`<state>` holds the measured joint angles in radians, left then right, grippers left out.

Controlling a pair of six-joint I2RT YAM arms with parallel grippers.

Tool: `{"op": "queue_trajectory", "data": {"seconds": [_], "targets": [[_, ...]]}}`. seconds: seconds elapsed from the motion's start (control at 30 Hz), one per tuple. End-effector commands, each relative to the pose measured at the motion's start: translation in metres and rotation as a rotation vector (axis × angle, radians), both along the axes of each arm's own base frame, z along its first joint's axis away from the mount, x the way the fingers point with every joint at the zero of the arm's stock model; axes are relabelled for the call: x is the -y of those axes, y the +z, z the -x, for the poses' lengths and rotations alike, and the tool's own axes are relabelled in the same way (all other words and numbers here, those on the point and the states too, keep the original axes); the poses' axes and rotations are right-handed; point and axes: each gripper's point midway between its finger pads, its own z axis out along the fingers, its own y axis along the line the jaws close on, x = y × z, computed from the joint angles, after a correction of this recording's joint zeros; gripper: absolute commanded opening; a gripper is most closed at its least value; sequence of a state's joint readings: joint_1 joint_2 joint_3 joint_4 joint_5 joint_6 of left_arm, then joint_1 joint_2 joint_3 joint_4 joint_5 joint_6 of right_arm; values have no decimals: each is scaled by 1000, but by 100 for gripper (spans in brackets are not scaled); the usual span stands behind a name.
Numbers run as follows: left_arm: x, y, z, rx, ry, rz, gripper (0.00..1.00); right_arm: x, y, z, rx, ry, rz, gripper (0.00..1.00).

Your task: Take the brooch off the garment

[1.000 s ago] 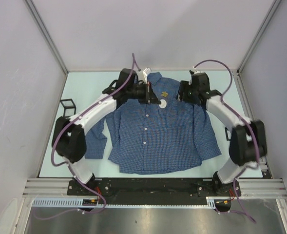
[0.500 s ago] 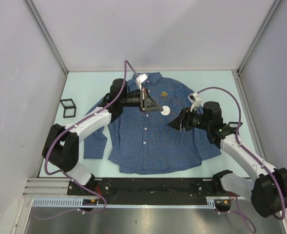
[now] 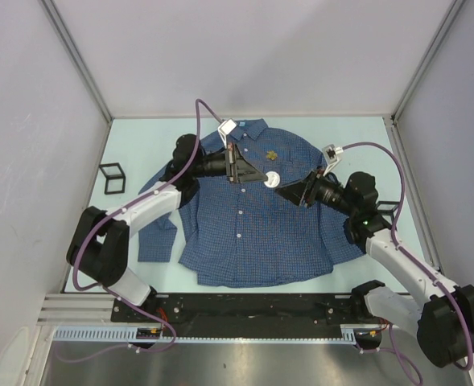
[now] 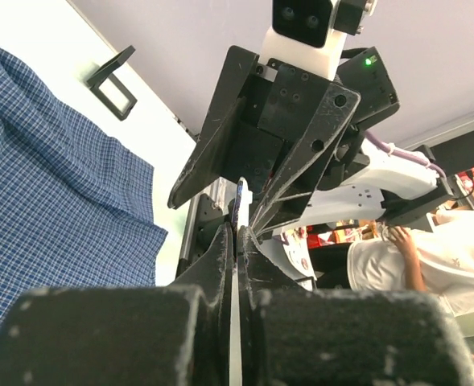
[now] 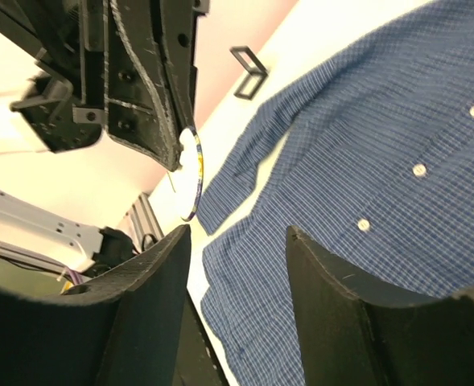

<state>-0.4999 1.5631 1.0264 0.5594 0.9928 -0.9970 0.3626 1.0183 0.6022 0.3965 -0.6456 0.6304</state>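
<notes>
Gold flower brooch [image 3: 274, 154] sat on blue checked shirt [image 3: 253, 233], left gripper [image 3: 261, 178] pinched thin white disc [image 3: 274, 180], right gripper [image 3: 290, 193] was open, empty.

Bright even light, wrist cams' foreground blurred

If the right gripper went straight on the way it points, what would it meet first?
Probably the thin white disc pinched by the left gripper, straight ahead of the open right gripper; the gap's depth is unclear.

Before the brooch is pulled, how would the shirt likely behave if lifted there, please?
Probably floppy: the shirt lies flat with soft wrinkles, so it would likely tent up under the brooch. Thin cloth, it may slide on the table.
</notes>
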Motion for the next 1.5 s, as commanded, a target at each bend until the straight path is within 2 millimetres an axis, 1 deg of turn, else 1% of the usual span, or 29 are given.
{"op": "queue_trajectory", "data": {"seconds": [0.0, 0.07, 0.13, 0.27, 0.43, 0.57, 0.67, 1.0, 1.47], "targets": [[-9, 27, 4, 76, 3, 65, 0, -4, 31, 1, 92, 21, -83, 54], [-9, 26, 3, 68, 5, 66, 0, -6, 35, 3, 99, 47, -102, 53], [-11, 25, 1, 53, 9, 66, 0, -9, 38, 5, 108, 69, -113, 55], [-10, 24, -2, 50, 16, 74, 0, -8, 39, 0, 109, 41, -123, 57], [-10, 23, -1, 45, 14, 79, 0, -11, 39, -9, 100, 36, -150, 54], [-11, 24, -1, 46, 15, 78, 0, -14, 40, -10, 91, 47, -174, 52], [-11, 22, -2, 43, 17, 73, 0, -15, 45, -8, 103, 53, -189, 52], [-11, 23, -1, 44, 22, 76, 0, -19, 45, -7, 98, 56, -193, 51], [-12, 24, 1, 54, 23, 71, 0, -23, 44, -10, 88, 56, -203, 40]]}}
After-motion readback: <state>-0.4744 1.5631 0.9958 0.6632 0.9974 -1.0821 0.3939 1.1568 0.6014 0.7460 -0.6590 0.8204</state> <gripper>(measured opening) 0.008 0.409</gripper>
